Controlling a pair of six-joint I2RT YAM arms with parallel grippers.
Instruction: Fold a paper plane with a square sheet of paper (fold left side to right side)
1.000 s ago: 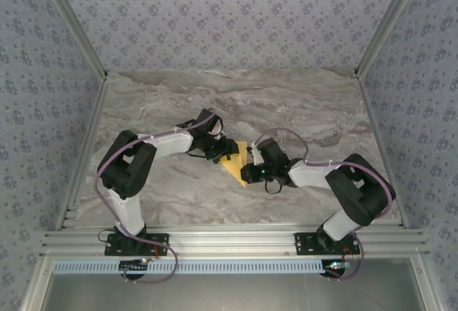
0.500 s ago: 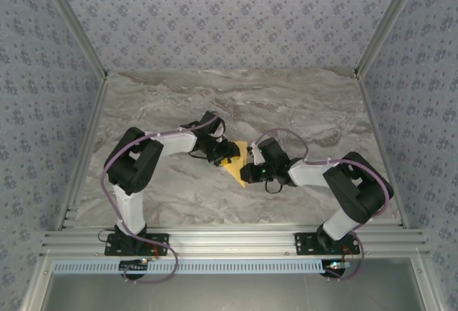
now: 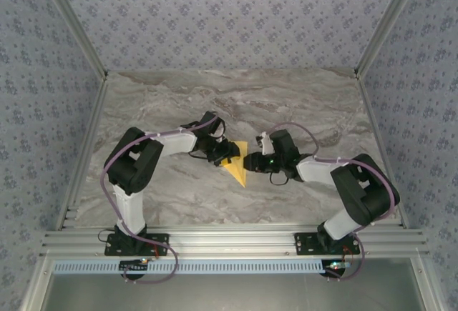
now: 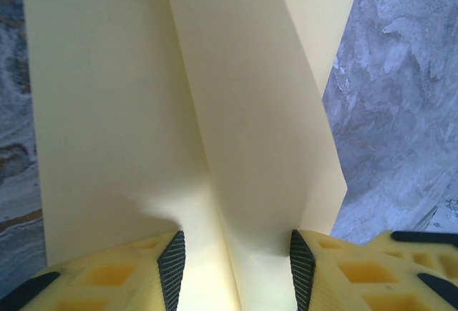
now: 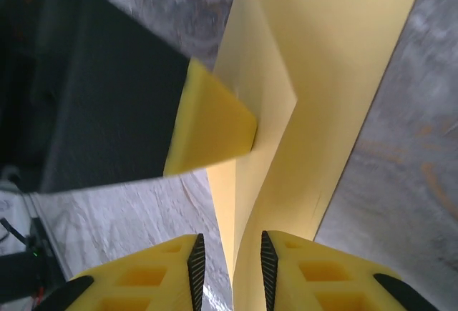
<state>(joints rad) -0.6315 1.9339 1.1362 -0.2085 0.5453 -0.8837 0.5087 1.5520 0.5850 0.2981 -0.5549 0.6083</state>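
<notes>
The square sheet of paper (image 3: 238, 168) lies folded into a narrow yellow-orange wedge on the marble table (image 3: 300, 104), its tip pointing toward the near edge. My left gripper (image 3: 227, 152) stands open over its left part. In the left wrist view the paper (image 4: 215, 96) runs between the spread jaws of the left gripper (image 4: 236, 257), with a raised flap along its middle. My right gripper (image 3: 250, 162) sits at the paper's right edge. Its jaws (image 5: 229, 257) stand a little apart, and a creased edge of the paper (image 5: 336, 53) rises between them. One left fingertip (image 5: 211, 129) rests on the paper.
Aluminium rails (image 3: 229, 241) run along the near edge with both arm bases bolted to them. Patterned walls and slanted frame posts (image 3: 71, 25) close the table in at the left, right and back. Bare marble lies beyond the paper.
The right gripper's jaws have parted from shut, and its wrist has drawn back to the right and turned. The left arm has shifted slightly. The paper has stayed in place.
</notes>
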